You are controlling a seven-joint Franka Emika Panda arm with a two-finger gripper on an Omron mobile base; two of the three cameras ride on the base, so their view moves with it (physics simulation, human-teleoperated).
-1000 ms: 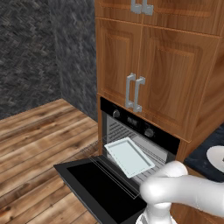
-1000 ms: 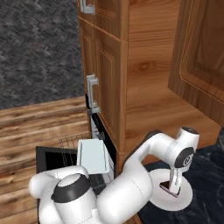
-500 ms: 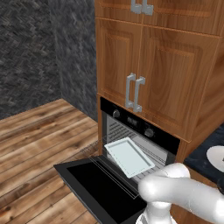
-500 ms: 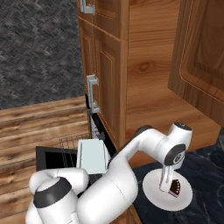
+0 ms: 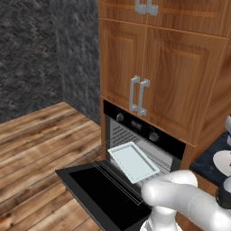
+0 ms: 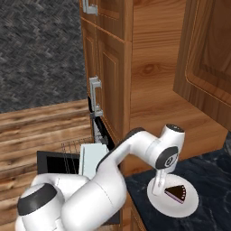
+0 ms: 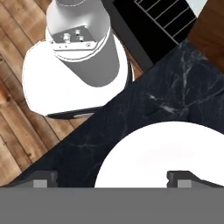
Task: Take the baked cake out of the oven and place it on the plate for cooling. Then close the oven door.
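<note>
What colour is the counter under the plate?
Dark, nearly black marble with pale veins, clearest in the hand view: counter, plate.

1. White arm with dark joints, rising from the lower left of the right base view, bending up and over to the right.
2. Elbow raised high, forearm turned down, wrist pointing straight downward.
3. Gripper (image 6: 159,189) hanging vertically beneath the wrist, low and to the right of the arm's base.
4. Jaws spread wide apart, nothing held between them.
5. In the hand view, two small dark fingertips (image 7: 45,179) at the bottom edge, set far apart, one at the left and one at the right.
6. In the left base view, a thick white arm segment crossing the lower right corner, a dark joint at its far right.
</note>
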